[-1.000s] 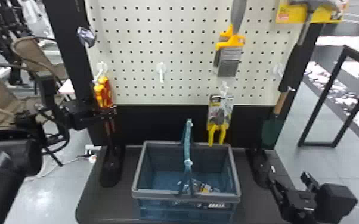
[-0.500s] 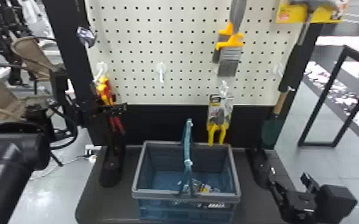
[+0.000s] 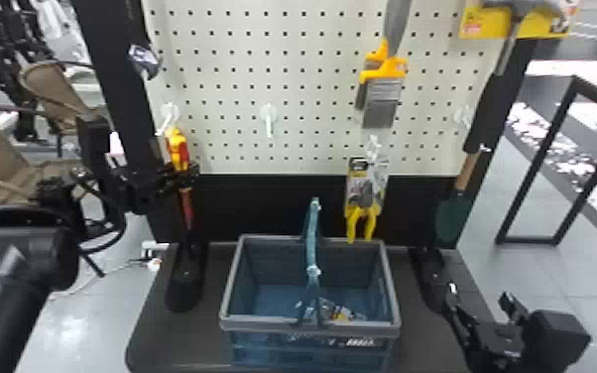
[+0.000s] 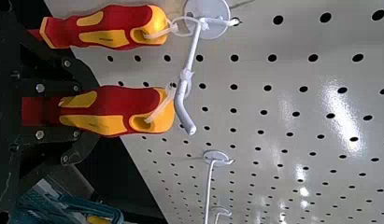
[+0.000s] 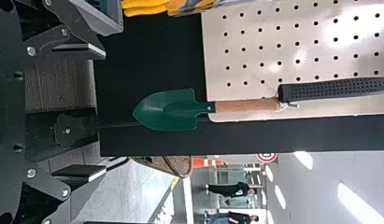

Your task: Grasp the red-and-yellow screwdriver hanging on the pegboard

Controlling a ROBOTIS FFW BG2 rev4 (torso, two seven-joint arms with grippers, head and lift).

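Note:
The red-and-yellow screwdriver [image 3: 178, 149] hangs upright by a white tie from a white hook [image 3: 168, 113] at the pegboard's left side, its red shaft [image 3: 187, 208] pointing down. My left gripper [image 3: 181, 174] comes in from the left and is shut on the lower end of the handle. In the left wrist view the handle [image 4: 119, 112] lies between the two black fingers [image 4: 54, 74] of the gripper [image 4: 63, 112], with the tie looped on the hook [image 4: 185, 102]. A second like handle [image 4: 101, 27] shows by the hook's base. My right gripper [image 3: 481, 317] rests open, low at the right.
A blue basket [image 3: 307, 325] stands on the black table [image 3: 158, 342] below the pegboard [image 3: 302, 64]. Yellow pliers [image 3: 362, 218], a paintbrush [image 3: 381, 94] and a green trowel [image 3: 448, 213] hang to the right. The trowel [image 5: 166, 109] lies ahead of my right gripper [image 5: 87, 109].
My left gripper moved right onto the screwdriver's handle. The screwdriver tilted half a second ago and hangs upright again now. The right arm kept still.

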